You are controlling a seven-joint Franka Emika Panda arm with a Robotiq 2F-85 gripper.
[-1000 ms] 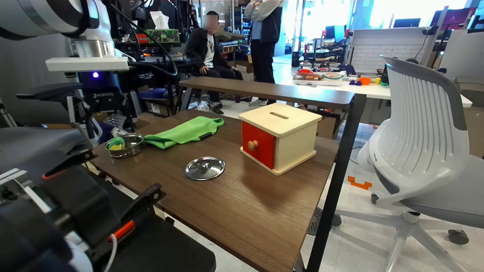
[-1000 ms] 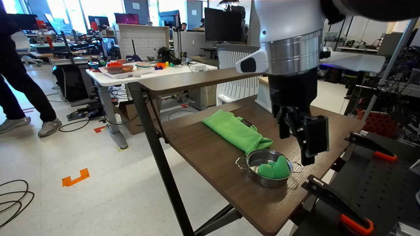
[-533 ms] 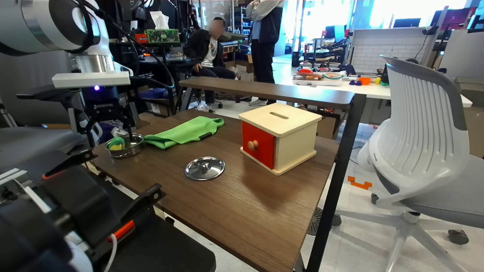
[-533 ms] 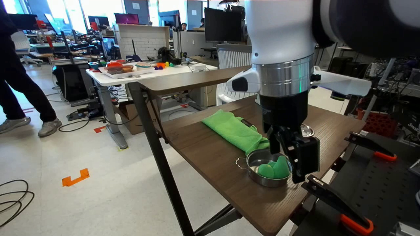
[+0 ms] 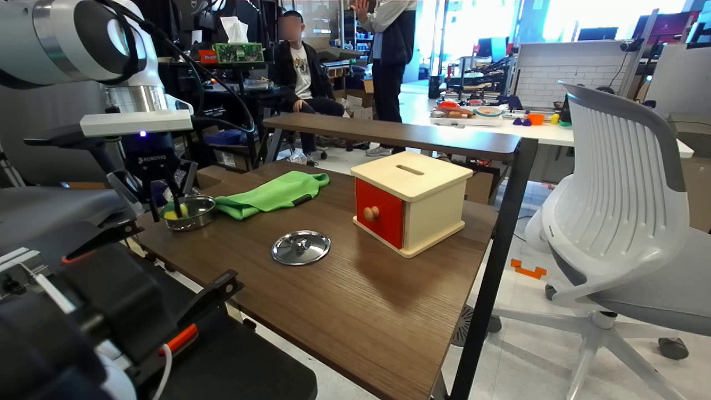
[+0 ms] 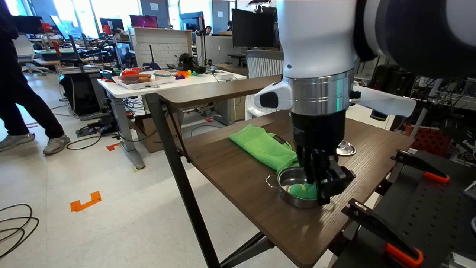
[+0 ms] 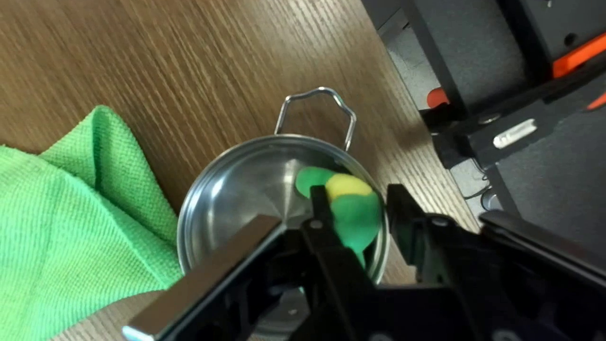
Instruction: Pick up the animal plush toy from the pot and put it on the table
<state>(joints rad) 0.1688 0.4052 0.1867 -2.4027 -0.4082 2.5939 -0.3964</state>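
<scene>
The animal plush toy [image 7: 355,220], a green and yellow lump, lies in the pot [image 7: 236,175] against one side. My gripper [image 7: 358,189] reaches down there, its jaws partly drawn together. One of its fingers [image 7: 321,203] is inside the pot, against the toy; the opposite one stands just outside the rim, so toy and pot wall are both between them. Whether the squeeze is firm does not show. In an exterior view the toy [image 6: 299,191] is partly hidden behind the gripper [image 6: 317,190]. The pot stands near the edge of the brown table [image 5: 355,311].
A bright-green cloth [image 7: 71,227] lies close beside the pot. Farther along are a silver lid [image 5: 301,247] and a wooden box [image 5: 436,194] with a red drawer. A raised brown shelf [image 5: 389,133] runs behind, and black clamps [image 6: 383,227] sit by the near edge.
My gripper has come down from above into the pot, and its jaws have drawn closer around toy and rim. The pot has shifted slightly toward the green cloth.
</scene>
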